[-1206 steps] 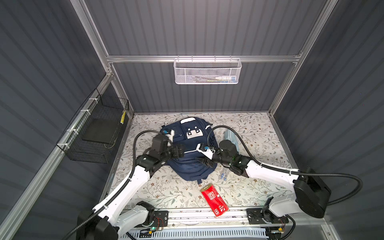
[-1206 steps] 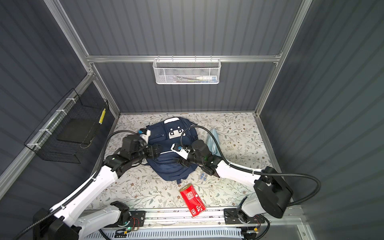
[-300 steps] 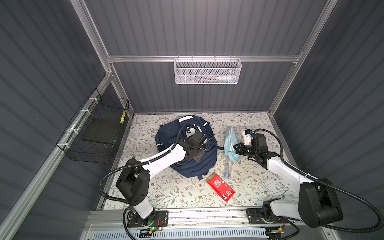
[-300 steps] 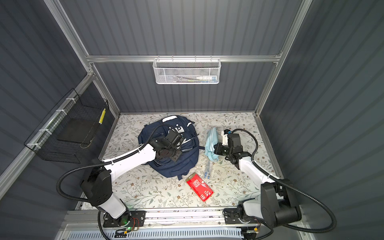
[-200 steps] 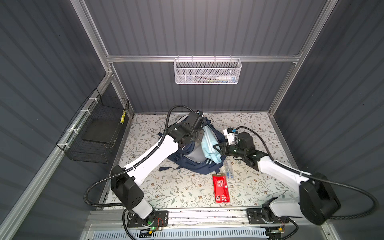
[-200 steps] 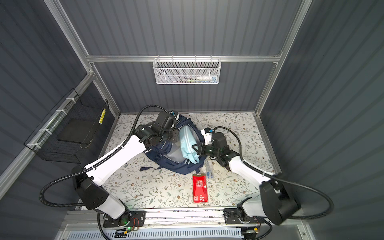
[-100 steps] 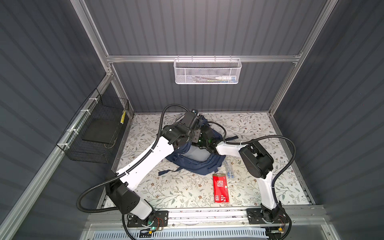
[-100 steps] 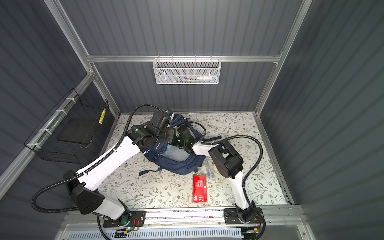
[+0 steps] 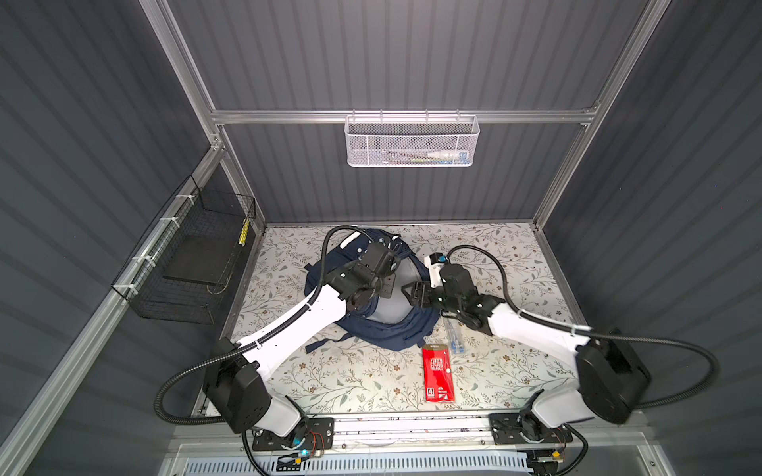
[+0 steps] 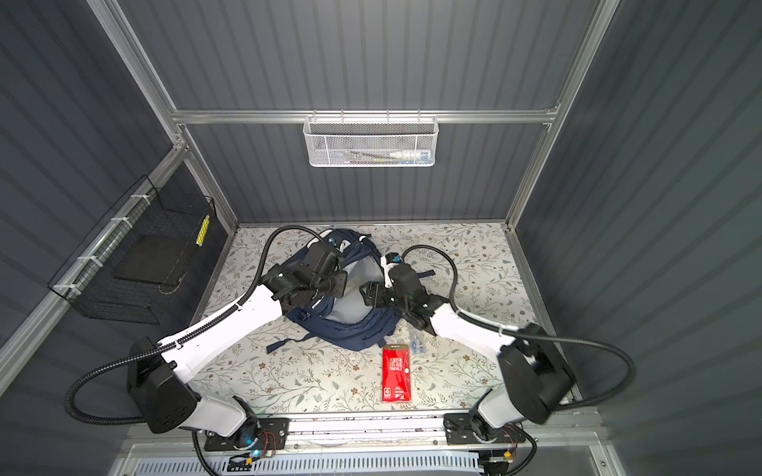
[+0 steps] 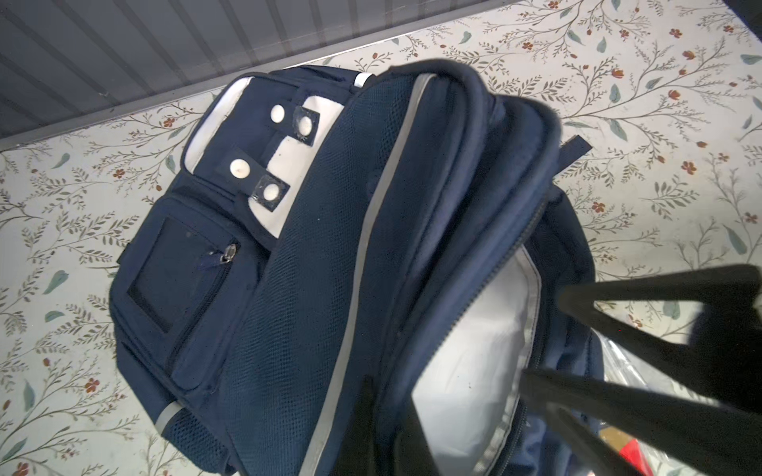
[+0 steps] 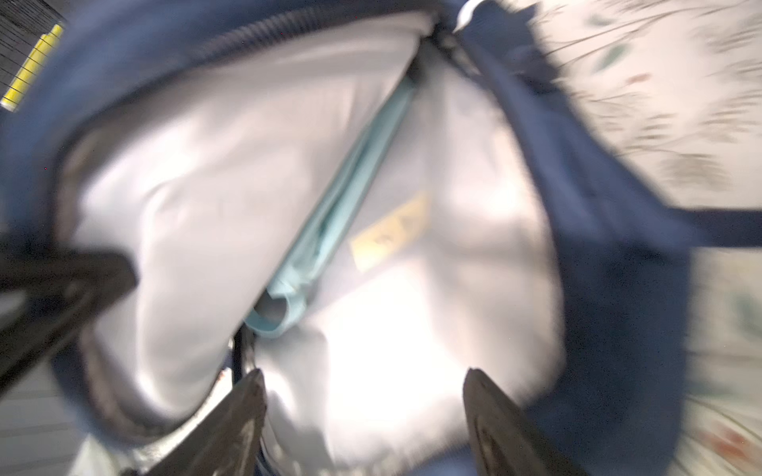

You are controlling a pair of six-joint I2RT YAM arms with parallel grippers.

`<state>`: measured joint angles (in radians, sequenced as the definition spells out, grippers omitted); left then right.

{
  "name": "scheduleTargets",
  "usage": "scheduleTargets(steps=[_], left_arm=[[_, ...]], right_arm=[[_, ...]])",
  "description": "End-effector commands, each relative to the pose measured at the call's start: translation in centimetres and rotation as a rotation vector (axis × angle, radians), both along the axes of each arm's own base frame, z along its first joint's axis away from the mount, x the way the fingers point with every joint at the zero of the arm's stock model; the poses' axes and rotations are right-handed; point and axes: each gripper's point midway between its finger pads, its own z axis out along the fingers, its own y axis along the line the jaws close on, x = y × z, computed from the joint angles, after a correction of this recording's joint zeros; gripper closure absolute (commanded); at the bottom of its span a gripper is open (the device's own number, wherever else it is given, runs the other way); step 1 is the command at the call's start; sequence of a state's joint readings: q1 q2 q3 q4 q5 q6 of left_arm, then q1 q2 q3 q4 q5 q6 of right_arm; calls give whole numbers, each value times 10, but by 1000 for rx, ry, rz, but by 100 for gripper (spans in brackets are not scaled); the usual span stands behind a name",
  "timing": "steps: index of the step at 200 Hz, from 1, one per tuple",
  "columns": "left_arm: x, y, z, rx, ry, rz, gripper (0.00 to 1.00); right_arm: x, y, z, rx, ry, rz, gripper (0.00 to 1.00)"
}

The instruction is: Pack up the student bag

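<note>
Enclosed by grey ribbed walls [image 9: 412, 62], the tabletop is covered by a floral cloth [image 9: 350, 383]. One student bag [image 9: 383, 334] lies on it toward the back middle in both top views. It is navy, and its main compartment gapes to show pale lining. One light-blue pencil pouch [image 12: 330, 214] sits inside that compartment, seen in the blurred right wrist view.

The left gripper [image 9: 391, 259] is at the rim on the back-wall side, its fingers pressed together on the bag's zipper edge. The right gripper [image 12: 363, 412] hangs at the right arm's side of the mouth, fingers spread with nothing between them.

Two loose items lie on the cloth in front of the bag. One is a red packet [image 9: 439, 373]. The other, just beside it, is a clear sleeve [image 9: 452, 336] with blue pieces inside, partly under the right arm.

Two baskets hang on the walls. One white mesh basket [image 9: 410, 142] on the back rail holds a few small items. One black wire basket [image 9: 194, 263] on the side wall has a yellow item [image 9: 245, 233] at its corner.

Both arms and their cables cross above the bag and hide much of it in both top views.
</note>
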<state>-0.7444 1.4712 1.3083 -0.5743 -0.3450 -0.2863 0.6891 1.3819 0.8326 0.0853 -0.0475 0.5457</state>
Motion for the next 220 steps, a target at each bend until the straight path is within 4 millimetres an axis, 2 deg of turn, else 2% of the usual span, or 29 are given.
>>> scheduleTargets(steps=[1,9,23,39,57,83,106,157,169,186,220], left_arm=[[-4,17,-3,-33,0,31,100],[-9,13,-8,-42,15,-3,100],[-14,9,-27,-46,61,-28,100],[-20,2,-47,-74,123,-42,100],[-22,-4,-57,-118,146,-40,100],[-20,-10,-61,-149,157,-35,100],[-23,-16,-69,-177,186,-43,100],[-31,-17,-83,-207,228,-32,100],[-32,-18,-89,-216,239,-30,100],[-34,-19,-96,-225,256,-24,100],[-37,-17,-100,-229,262,-23,100]], right_arm=[[-30,-65,-27,-255,13,-85,10],[-41,-79,-30,-260,34,-99,2],[-61,-100,-39,-242,129,-116,1],[-87,-104,-51,-205,238,-81,1],[-117,-107,-74,-163,349,-81,1],[-135,-124,-109,-164,427,-153,2],[-134,-122,-120,-194,448,-140,9],[-101,-127,-118,-297,359,-200,14],[-94,-122,-118,-292,332,-187,21],[-91,-120,-130,-349,368,-168,34],[-88,-121,-144,-411,397,-165,45]])
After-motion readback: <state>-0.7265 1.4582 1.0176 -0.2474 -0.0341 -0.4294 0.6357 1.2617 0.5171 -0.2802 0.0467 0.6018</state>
